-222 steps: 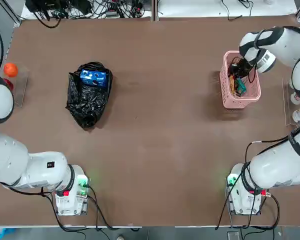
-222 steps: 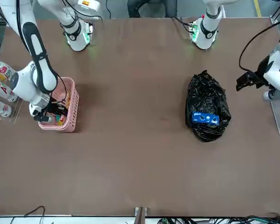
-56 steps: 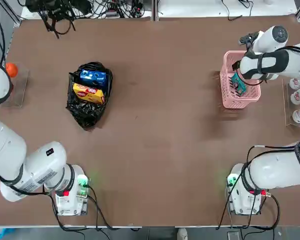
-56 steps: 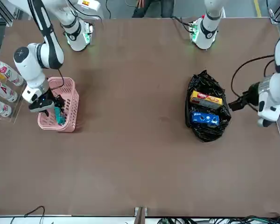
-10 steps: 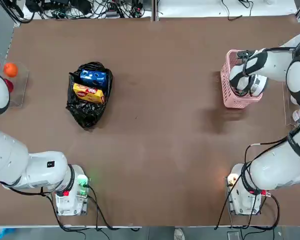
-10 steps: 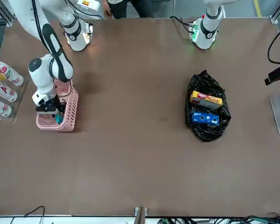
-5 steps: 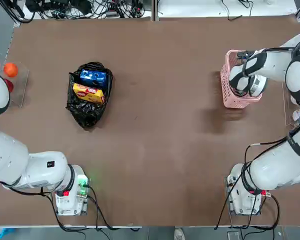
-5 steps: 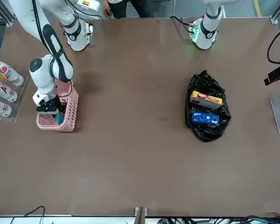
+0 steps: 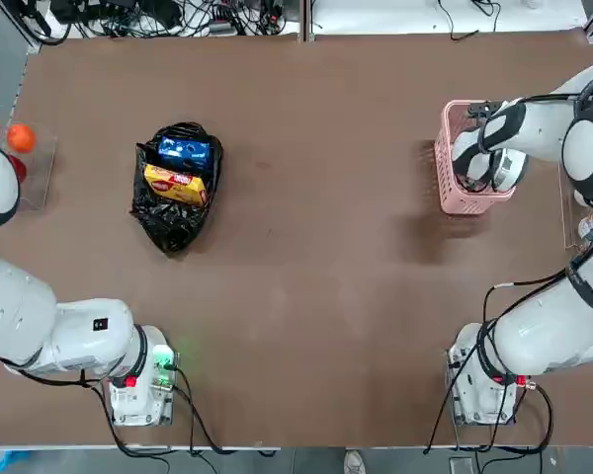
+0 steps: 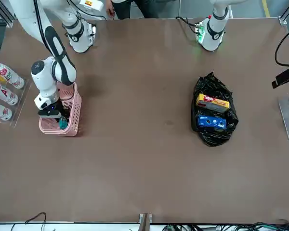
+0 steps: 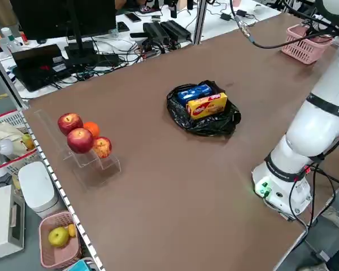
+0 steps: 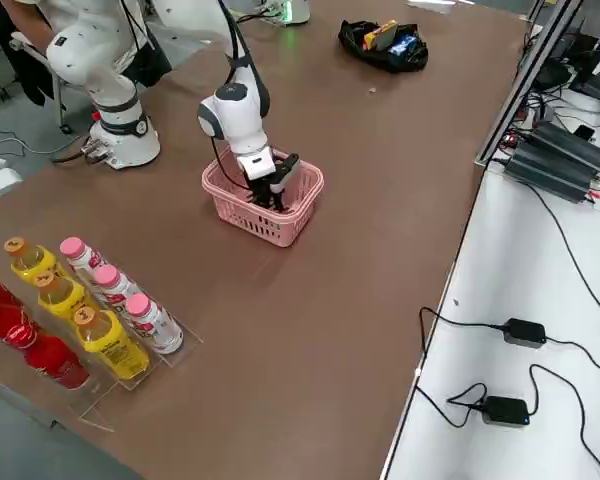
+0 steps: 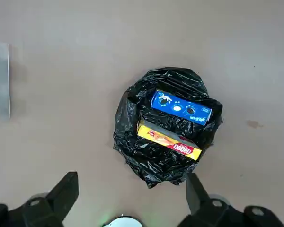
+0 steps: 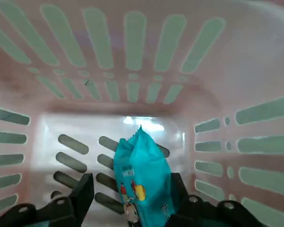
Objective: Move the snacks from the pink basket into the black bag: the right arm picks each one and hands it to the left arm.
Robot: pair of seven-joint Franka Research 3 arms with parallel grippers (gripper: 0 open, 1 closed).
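Straddling teal packet (image 14: 143, 177) inside pink basket (image 10: 73, 126) with right gripper (image 14: 133, 180), partly open, ungripped.
Hovering near black bag (image 13: 165, 78) with left gripper (image 13: 132, 177), wide open, empty.

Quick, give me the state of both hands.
Left hand: open, holding nothing.
Right hand: in the basket, fingers apart around the teal packet, grip not certain.

Glossy, crinkled plastic bag (image 13: 161, 170); smooth pink plastic basket (image 14: 104, 107) (slotted); matt brown surface (image 9: 306, 296), seemingly smooth.
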